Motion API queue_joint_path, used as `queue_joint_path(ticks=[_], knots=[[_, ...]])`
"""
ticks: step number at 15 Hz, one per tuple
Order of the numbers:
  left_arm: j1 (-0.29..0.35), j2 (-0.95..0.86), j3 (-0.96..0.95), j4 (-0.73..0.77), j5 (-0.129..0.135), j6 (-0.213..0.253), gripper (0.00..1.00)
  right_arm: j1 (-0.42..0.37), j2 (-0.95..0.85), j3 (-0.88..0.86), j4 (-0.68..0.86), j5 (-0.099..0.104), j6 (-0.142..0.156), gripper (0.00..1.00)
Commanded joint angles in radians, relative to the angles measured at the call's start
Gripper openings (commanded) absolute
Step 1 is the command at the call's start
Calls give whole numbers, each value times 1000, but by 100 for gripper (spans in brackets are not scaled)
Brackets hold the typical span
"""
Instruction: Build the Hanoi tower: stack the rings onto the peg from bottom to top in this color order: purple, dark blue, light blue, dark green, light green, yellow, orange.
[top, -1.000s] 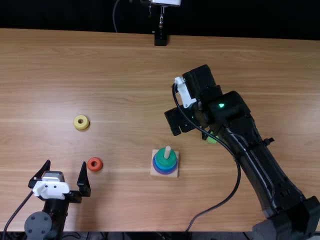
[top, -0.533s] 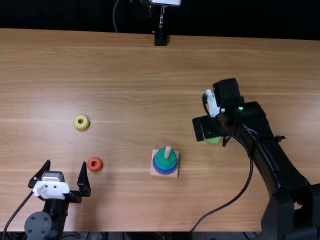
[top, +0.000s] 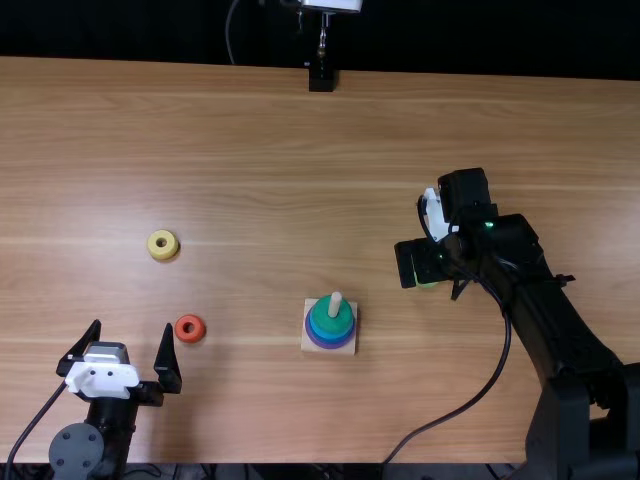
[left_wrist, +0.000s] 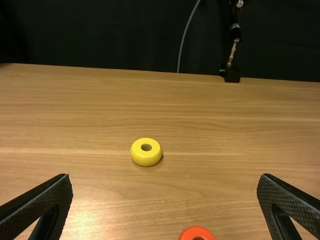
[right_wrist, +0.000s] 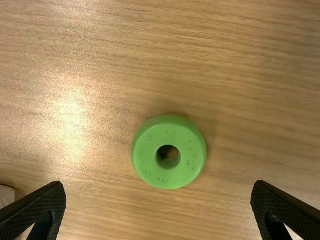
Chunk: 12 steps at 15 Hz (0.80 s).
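While my right gripper (top: 436, 276) hangs over the light green ring (right_wrist: 150, 160), right of center in the top view, its fingers stand wide apart with nothing held. In the right wrist view the ring sits flat on the table (top: 250, 120), mid-frame, hole up, touching neither finger. Pale wood pokes in at that view's lower left edge.

Stack status: the wooden base (top: 307, 346) is just below and right of center in the top view. Peg (top: 335, 299) is upright, its tip exposed. Dark green ring (top: 324, 318) is on top, light blue below it, then a blue-purple band at the bottom; can't split that into separate rings from here.

Left gripper (top: 133, 326): lower left of the top view, fingers wide apart, empty. Orange-red ring (top: 190, 338) lies flat near it, to its right. Yellow ring (top: 163, 254) is flat too, farther up, left of center. Both loose on the wood, well apart from the base.
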Motion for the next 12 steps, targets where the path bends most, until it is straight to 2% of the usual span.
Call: queue_joint_path(ticks=[1,12], knots=[[11,-12,-45,-20,12,4,100,-5,3,-14,2,-1,11,100],[11,-12,-47,-20,11,4,100,-2,76,-11,76,-1,15,100]])
